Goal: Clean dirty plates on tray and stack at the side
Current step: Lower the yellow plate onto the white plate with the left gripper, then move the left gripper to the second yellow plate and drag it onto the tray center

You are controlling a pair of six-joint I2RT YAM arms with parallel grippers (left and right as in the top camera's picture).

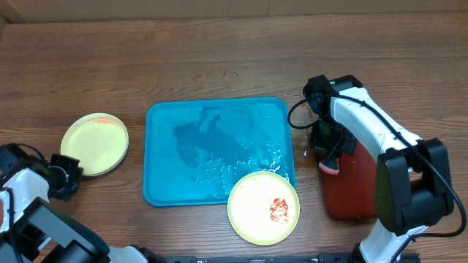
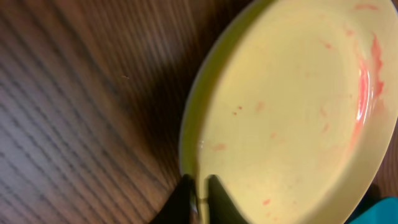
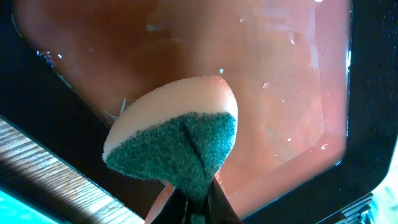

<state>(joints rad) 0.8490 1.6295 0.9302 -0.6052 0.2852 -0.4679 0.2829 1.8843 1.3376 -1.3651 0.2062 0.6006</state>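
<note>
Seen from overhead, the left arm [image 1: 25, 186] runs off the bottom-left corner. The right arm [image 1: 365, 124] covers much of the red-brown tray [image 1: 347, 197], and the near plate [image 1: 263, 208] hides the blue tray's [image 1: 168, 146] near right corner. At the left wrist, the left plate [image 2: 286, 106] is cut by the top, right and bottom edges. The left tool [image 2: 199, 202] shows only as two dark, blurred tips astride its rim, and whether they press on it cannot be told. At the right wrist, only the right tool's tips show, in front of the sponge at the bottom edge. The red-brown tray is cut by the top edge.
</note>
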